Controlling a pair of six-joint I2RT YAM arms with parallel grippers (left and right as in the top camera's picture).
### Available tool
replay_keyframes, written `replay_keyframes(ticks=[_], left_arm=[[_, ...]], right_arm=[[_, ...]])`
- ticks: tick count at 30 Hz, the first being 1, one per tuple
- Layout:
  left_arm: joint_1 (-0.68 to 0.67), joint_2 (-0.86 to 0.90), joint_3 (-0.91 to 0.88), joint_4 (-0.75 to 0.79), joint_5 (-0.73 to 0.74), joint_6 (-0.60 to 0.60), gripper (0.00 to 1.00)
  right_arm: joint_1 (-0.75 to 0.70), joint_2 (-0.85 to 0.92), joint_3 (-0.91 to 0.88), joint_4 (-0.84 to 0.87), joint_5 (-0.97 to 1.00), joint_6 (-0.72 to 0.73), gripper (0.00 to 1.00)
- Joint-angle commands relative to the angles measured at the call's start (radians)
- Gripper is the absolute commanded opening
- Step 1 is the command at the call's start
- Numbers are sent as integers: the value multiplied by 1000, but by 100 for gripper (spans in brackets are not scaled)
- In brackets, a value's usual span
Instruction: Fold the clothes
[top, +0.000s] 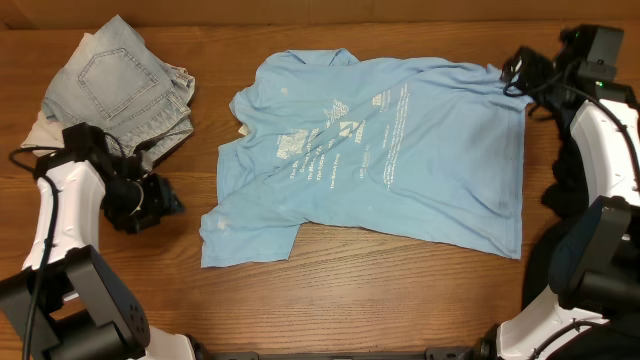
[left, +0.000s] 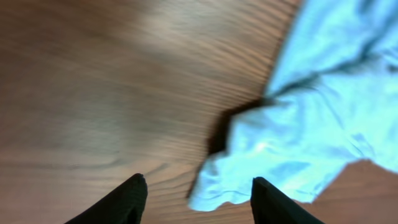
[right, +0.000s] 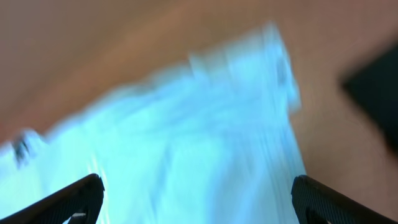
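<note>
The sky-blue T-shirt (top: 400, 150) with white lettering lies spread and wrinkled in the middle of the table. The pale denim shorts (top: 120, 85) lie bunched at the far left, on a bit of beige cloth (top: 38, 128). My left gripper (top: 160, 197) is open and empty, low over the wood left of the shirt's lower-left sleeve. The left wrist view shows that sleeve (left: 298, 143) just ahead of the open jaws (left: 198, 193). My right gripper (top: 515, 75) is at the shirt's far right corner. Its jaws (right: 198, 186) are wide open over the blurred blue cloth (right: 186, 124).
A dark shape (top: 558, 190), perhaps the black garment, sits at the right edge by the right arm. A dark patch also shows in the right wrist view (right: 373, 93). Bare wood (top: 380, 290) runs along the front of the table.
</note>
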Motion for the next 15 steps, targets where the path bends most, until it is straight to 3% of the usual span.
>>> replay_keyframes(ticks=[1,3,5,6,7,8,9,11,15], left_arm=[[-51,-11,8,21,80,91,60],[-80,-11,8,75,94,92,59],[-109,-11,8,119,110,105,42],[-122,-11,8,131,111,105,26],[-135,-11,8,136,111,107,16],[-158,-11,8,132,108,109,5],[-172,-11,5,124,107,118,4],[-200,-11,-6,119,108,130,4],[-245,-11,-86,137,105,129,6]], right_arm=[[-1,-16,14,-168,-58,5,100],[3,-16,14,-294,-77,5,96],[11,-16,14,-388,-107,5,82],[17,-16,14,-441,-124,5,74],[23,-16,14,-498,-130,6,60],[31,-16,12,-597,-119,20,31],[35,-16,5,-655,-109,20,20],[40,-16,-28,-718,-109,20,11],[35,-16,-208,-671,-65,69,9]])
